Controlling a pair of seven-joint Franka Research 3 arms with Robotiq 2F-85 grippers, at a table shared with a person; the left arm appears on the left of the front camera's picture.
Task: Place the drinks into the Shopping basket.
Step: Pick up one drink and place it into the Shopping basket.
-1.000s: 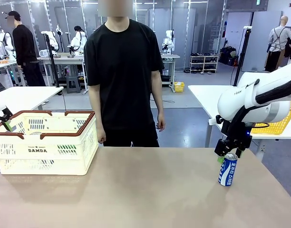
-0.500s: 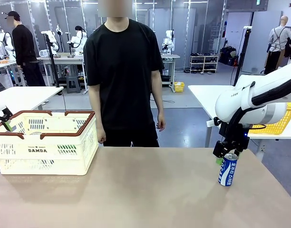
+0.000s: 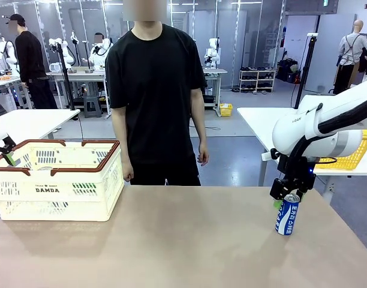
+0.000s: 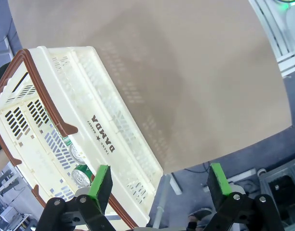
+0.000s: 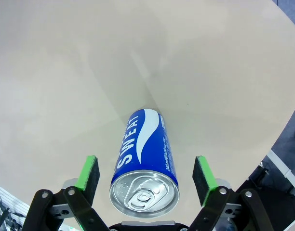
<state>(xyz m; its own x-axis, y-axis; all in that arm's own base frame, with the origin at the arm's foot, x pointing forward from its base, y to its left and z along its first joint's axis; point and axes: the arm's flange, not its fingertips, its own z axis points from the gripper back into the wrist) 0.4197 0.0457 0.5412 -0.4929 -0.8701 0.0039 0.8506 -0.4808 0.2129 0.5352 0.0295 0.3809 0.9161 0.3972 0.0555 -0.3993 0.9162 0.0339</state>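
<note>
Bench (image 3: 189, 240) carries the blue-and-white can (image 3: 286, 216) upright near its right edge, well apart from the Shopping basket (image 3: 57, 180) at the far left. Relative to the can, the right tool (image 3: 286, 198) hangs directly over its top; in the right wrist view its green pads (image 5: 88, 174) stand on either side of the can (image 5: 146, 163) with clear gaps, jaws apart and gripping nothing. The left tool (image 4: 157, 185) sits just outside the basket's (image 4: 89, 125) wall, jaws spread wide and empty. Two can tops (image 4: 79, 166) lie inside the basket. A person (image 3: 155, 96) stands beyond the bench.
</note>
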